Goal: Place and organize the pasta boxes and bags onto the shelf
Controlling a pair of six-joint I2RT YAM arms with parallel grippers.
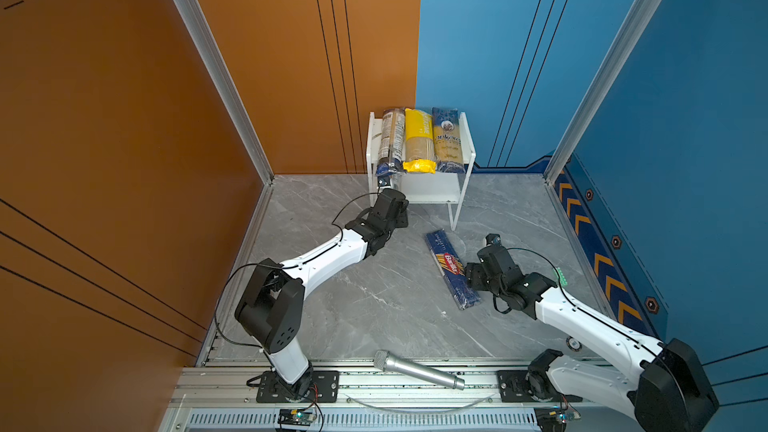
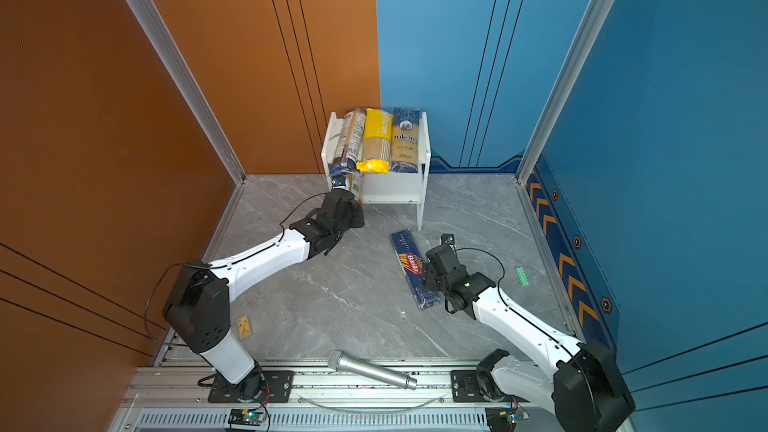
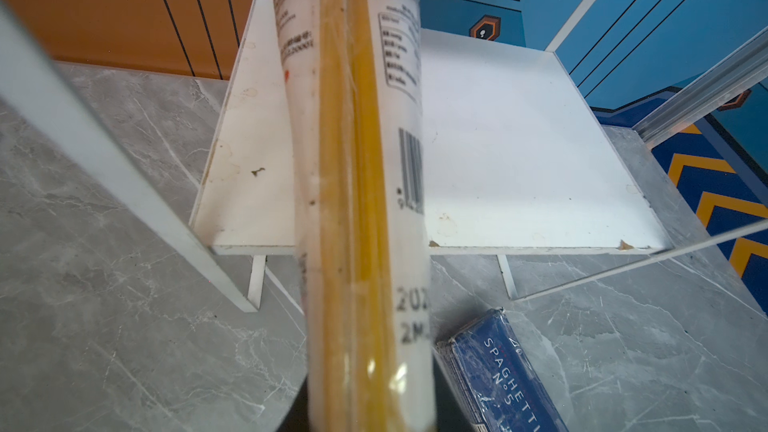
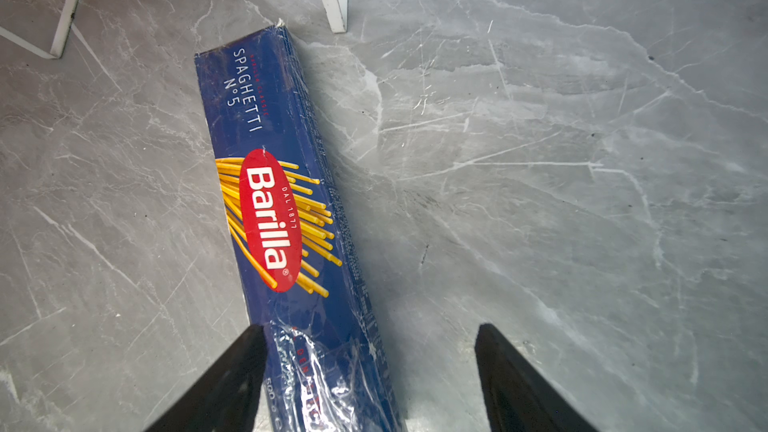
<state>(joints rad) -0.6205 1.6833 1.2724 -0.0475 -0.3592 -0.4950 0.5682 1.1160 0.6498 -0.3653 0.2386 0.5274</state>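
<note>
The left gripper [image 1: 390, 194] was pinched tight on a clear pack [image 3: 357, 160] of spaghetti. It held the pack lengthwise in the left side of the shelf [image 1: 467, 143], over the lower board [image 3: 519, 139] — whether the pack rested there, I couldn't tell. On the top board three lay side by side: the blue-ended pack [image 1: 390, 139], the yellow pack [image 1: 419, 139] and the Ankara pack [image 1: 448, 139]. The Barilla box [image 4: 286, 184] lay flat on the grey table [image 1: 374, 284], near the shelf's right front leg. The right gripper [image 4: 370, 326] hung low over the box's near half, fingers spread wide — one at the box's edge, the other over bare table.
</note>
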